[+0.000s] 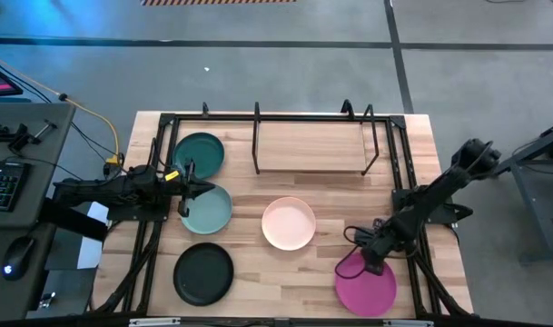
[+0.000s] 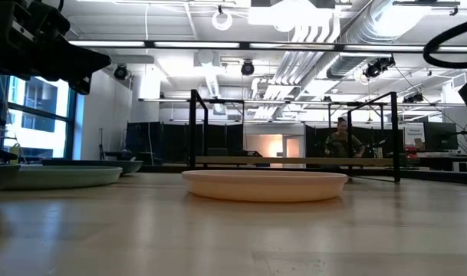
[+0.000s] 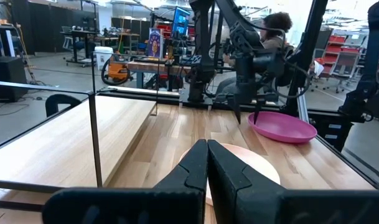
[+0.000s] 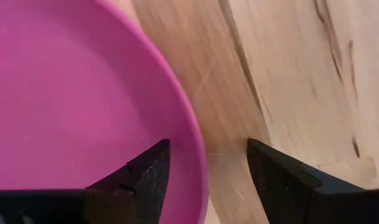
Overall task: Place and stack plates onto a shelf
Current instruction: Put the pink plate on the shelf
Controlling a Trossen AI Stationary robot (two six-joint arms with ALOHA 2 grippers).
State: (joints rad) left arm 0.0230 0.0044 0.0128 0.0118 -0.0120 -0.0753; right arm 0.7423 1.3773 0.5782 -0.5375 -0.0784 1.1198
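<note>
The right tool (image 1: 365,263) hangs low over the near-right part of the counter (image 1: 421,154), its fingers (image 4: 145,177) spread either side of the rim of the magenta plate (image 1: 367,289), one over the dish and one over the bare wood. The left tool (image 1: 187,193) is at the left side, pressed together, above the edge where the sage plate (image 1: 208,209) lies just in front of the teal plate (image 1: 199,153). The cream plate (image 1: 288,222) lies flat mid-counter, apart from the others, and the black plate (image 1: 203,274) sits near the front left. The shelf (image 1: 311,147) stands at the back centre with no plate on it. A person (image 2: 341,140) shows far off in the room.
</note>
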